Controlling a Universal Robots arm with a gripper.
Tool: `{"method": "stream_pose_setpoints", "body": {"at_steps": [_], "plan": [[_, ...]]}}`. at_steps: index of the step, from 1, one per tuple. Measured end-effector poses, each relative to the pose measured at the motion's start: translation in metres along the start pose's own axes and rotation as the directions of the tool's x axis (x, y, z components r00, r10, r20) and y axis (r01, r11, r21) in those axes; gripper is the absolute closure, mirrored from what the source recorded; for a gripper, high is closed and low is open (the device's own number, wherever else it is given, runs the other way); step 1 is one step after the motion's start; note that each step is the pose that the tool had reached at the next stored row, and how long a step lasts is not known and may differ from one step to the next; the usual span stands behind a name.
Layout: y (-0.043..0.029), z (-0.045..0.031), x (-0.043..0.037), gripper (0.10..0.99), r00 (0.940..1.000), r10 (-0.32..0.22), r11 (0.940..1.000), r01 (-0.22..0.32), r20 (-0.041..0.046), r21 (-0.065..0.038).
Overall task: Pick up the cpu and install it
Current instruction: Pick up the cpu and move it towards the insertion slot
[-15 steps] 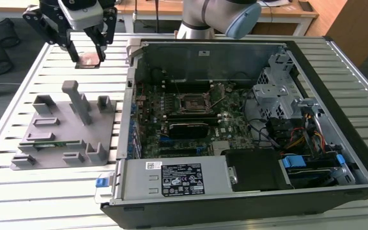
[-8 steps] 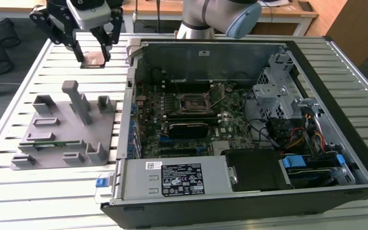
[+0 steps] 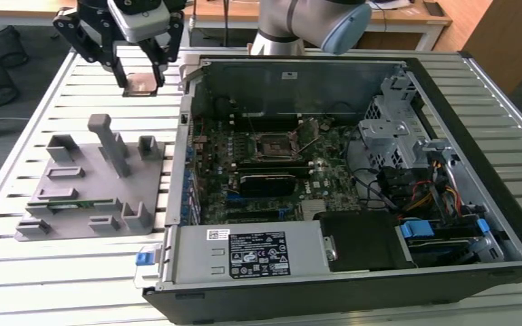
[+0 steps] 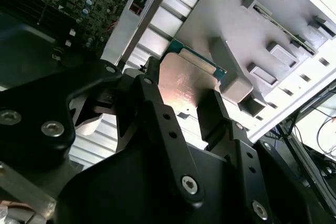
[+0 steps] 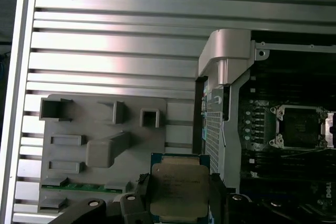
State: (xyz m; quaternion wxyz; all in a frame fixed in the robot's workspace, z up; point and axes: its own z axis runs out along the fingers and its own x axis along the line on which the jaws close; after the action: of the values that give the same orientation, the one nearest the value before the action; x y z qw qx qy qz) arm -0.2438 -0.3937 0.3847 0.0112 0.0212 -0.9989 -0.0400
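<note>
The cpu is gripped flat by the gripper above the table; the socket is seen toward the exterior view's right of it, inside the case.
</note>
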Motion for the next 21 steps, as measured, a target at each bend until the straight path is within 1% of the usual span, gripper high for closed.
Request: {"method": "stream_pose_setpoints", "body": {"at_steps": [21], "plan": [[0.0002, -0.0001, -0.0279, 0.557, 1.0, 0.0, 1.0, 0.0, 0.0001, -0.001]]}}
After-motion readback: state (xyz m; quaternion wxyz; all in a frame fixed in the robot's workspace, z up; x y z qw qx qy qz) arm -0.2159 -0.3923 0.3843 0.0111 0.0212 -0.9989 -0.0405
